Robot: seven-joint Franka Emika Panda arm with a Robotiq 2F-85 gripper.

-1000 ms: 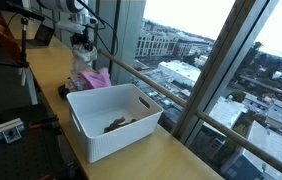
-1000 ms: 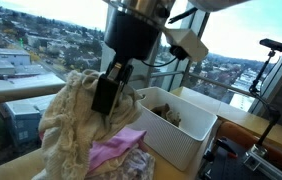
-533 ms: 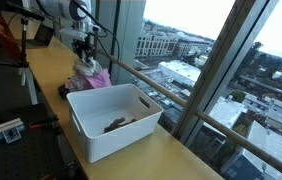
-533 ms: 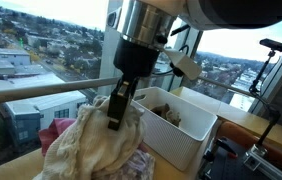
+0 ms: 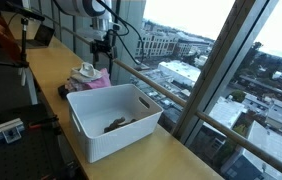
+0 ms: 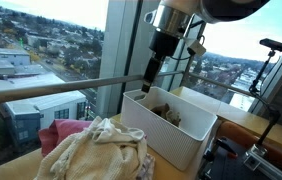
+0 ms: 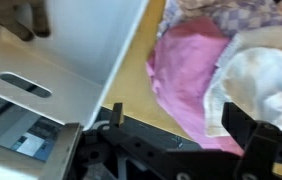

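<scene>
Showing a long wooden tabletop [image 5: 49, 72] that runs beside a window [image 5: 221, 60], from the upper left towards the lower right of an exterior view. A white bin [image 5: 106, 136] with slotted handles stands on it at centre frame; in the wrist view its wall [image 7: 71, 60] fills the upper left. Just beyond the bin lies a heap of fabric: a cream cloth [image 6: 96, 150], crumpled, rests on top of and partly over a pink cloth [image 6: 65, 131] at the lower left of an exterior view. The heap sits just beside the bin's wall; whether they touch cannot be told. In the wrist view the pink cloth [image 7: 186, 70] lies at centre and the cream cloth [image 7: 263, 82] at the right edge. The gripper [image 6: 151, 78] hangs above the heap, clear of it, at upper centre; its fingers stand wide apart with nothing between them [image 7: 176, 125]. A small dark item [image 6: 167, 113] lies on the bin's floor.
</scene>
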